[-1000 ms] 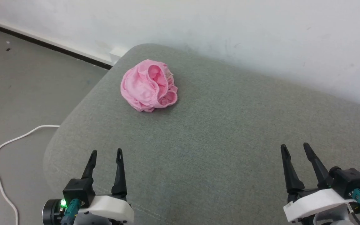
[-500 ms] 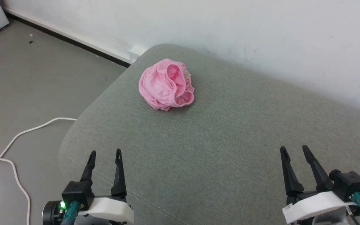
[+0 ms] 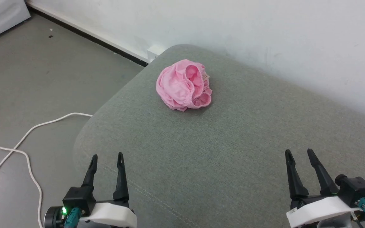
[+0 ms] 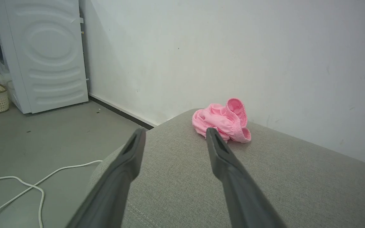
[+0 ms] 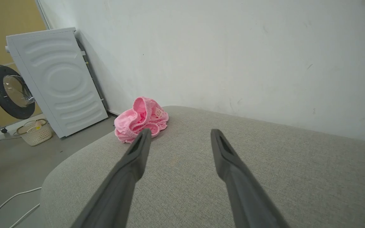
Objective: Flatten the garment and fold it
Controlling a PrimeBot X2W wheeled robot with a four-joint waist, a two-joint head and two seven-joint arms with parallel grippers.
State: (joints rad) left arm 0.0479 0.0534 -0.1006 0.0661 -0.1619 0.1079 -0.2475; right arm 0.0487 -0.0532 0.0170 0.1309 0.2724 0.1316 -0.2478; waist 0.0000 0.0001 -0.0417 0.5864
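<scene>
The garment (image 3: 184, 85) is a light-pink bundle of thin fabric, crumpled in a ball near the far left corner of a grey cushioned surface (image 3: 220, 148). Its gathered waistband and a small tag face up. The left wrist view has the garment (image 4: 222, 120) just past my right finger, and in the right wrist view the garment (image 5: 140, 119) lies beyond my left finger. My left gripper (image 3: 107, 155) hovers open over the near left edge, well short of the bundle. My right gripper (image 3: 299, 152) is open at the near right, empty.
A white wall (image 3: 233, 28) runs behind the cushion. A white cable (image 3: 27, 139) snakes over the grey floor on the left. A white washing machine (image 4: 43, 57) with its door open (image 5: 9, 91) and a small basket (image 5: 35, 131) stand further left.
The whole head view has shifted, so the camera turned left; the garment now sits further right in the picture. Both grippers stay open in the same pose.
</scene>
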